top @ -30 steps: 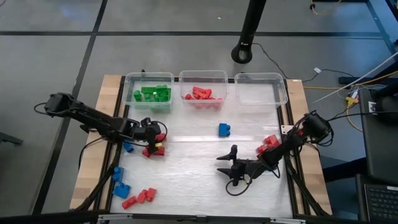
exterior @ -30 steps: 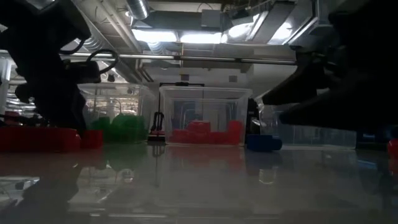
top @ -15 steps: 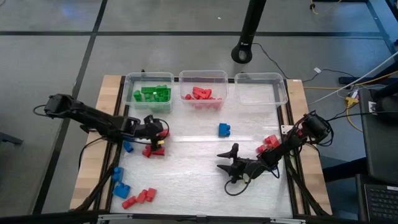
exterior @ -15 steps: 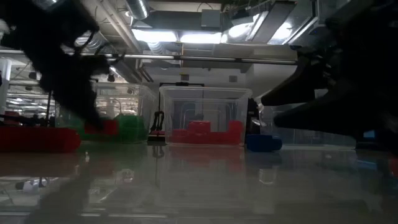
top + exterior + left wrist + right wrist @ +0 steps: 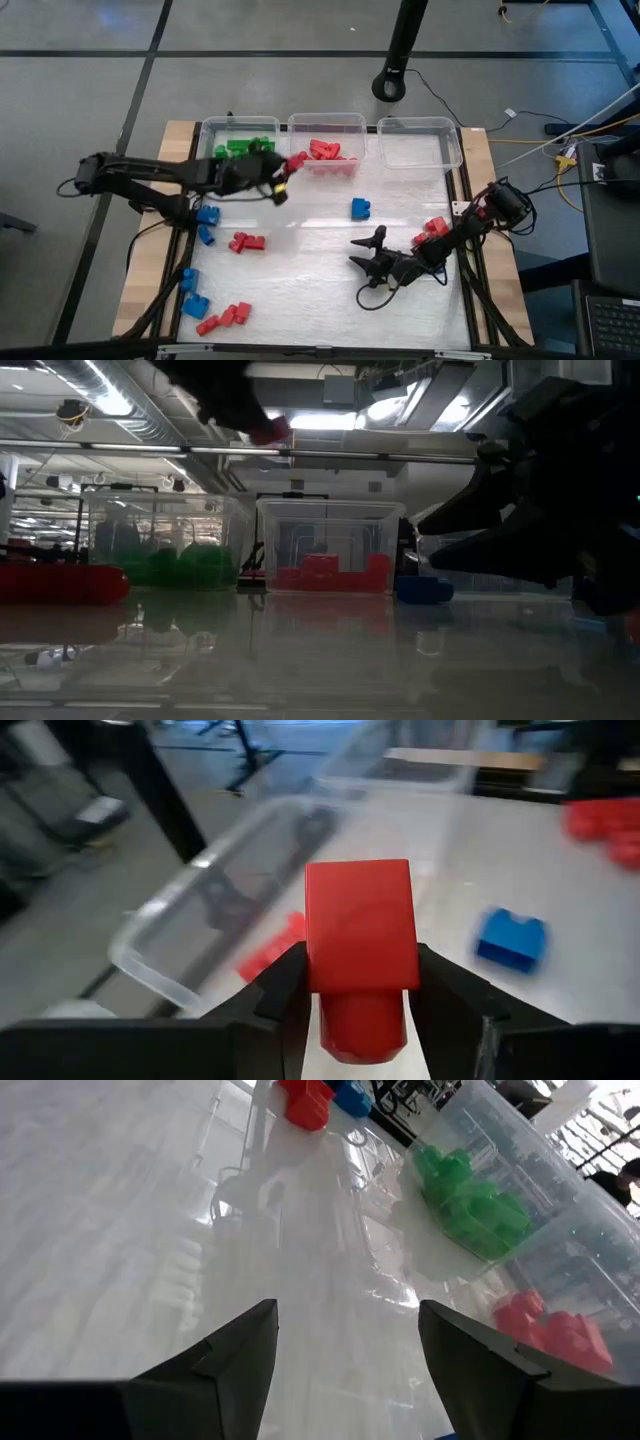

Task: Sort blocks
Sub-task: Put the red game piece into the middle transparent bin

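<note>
Left gripper (image 5: pixel 358 982): jaws pinching a red block (image 5: pixel 358 935), beside the red bin (image 5: pixel 325 125).
Right gripper (image 5: pixel 372 255): jaws spread, empty.
Advice: clear the rim before releasing.

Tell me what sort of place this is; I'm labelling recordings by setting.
Most likely a robotics lab or workshop, not a home. The low view shows exposed ceiling ducts and strip lights; the high view shows loose cables on a bare grey floor beside the table.

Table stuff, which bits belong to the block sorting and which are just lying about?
Job:
- red block in left tool
- loose blue block
- green-block bin
- red-block bin
- empty bin

Lying about:
- floor cables
- stand base
</note>
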You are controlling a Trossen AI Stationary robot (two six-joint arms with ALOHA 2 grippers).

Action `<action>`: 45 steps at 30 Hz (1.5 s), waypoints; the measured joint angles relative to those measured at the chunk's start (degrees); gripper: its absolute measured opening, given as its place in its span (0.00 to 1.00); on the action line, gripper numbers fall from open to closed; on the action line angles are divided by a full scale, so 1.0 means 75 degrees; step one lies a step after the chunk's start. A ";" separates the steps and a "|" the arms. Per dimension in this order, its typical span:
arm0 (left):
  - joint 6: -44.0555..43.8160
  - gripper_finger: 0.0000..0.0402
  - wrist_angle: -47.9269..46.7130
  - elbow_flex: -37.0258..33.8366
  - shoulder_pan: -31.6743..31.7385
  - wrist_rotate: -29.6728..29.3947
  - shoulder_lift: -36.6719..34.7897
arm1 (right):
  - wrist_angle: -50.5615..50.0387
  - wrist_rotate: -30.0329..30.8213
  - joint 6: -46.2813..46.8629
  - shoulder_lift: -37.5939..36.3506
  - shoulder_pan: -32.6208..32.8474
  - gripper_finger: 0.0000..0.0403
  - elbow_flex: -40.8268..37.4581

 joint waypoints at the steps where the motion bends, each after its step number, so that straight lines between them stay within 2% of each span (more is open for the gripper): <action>1: 0.0192 0.32 -0.0004 0.0197 0.0211 0.0034 0.0181 | -0.0018 0.0000 0.0022 0.0000 -0.0048 0.60 0.0000; 7: 0.0940 0.32 -0.0047 0.1183 0.1614 0.0600 0.1530 | -0.0104 -0.0071 0.0176 0.0000 -0.0141 0.60 0.0000; 12: 0.0955 0.34 -0.0046 0.1628 0.2387 0.0897 0.2400 | -0.0204 -0.0073 0.0199 0.0000 -0.0139 0.60 0.0000; 17: 0.0945 0.43 -0.0084 0.1729 0.2685 0.0933 0.2748 | -0.0292 -0.0074 0.0205 0.0000 -0.0136 0.60 0.0000; 24: 0.0810 0.58 -0.0252 0.1753 0.2597 0.0932 0.2600 | -0.0307 -0.0076 0.0208 -0.0003 -0.0133 0.60 0.0000; 26: 0.0649 0.59 -0.0777 0.1903 0.2426 0.0980 0.2401 | -0.0306 -0.0076 0.0208 -0.0003 -0.0133 0.60 0.0000; 29: 0.0590 0.59 -0.1723 0.2142 0.1944 0.1492 0.1968 | -0.0306 -0.0076 0.0208 -0.0003 -0.0133 0.60 0.0000; 31: 0.0456 0.59 -0.2214 0.2198 0.1407 0.1829 0.1618 | -0.0302 -0.0076 0.0208 -0.0003 -0.0133 0.60 0.0000; 35: 0.0045 0.58 -0.3430 0.2198 0.0094 0.1973 0.1022 | -0.0297 -0.0076 0.0208 -0.0003 -0.0133 0.60 0.0000; 40: -0.0983 0.58 -0.4834 0.2099 -0.1578 0.1938 0.0928 | -0.0277 -0.0076 0.0214 -0.0003 -0.0133 0.60 -0.0003; 45: -0.1651 0.57 -0.5185 0.1434 -0.2788 0.1931 0.1114 | -0.0280 -0.0076 0.0216 -0.0003 -0.0133 0.60 -0.0003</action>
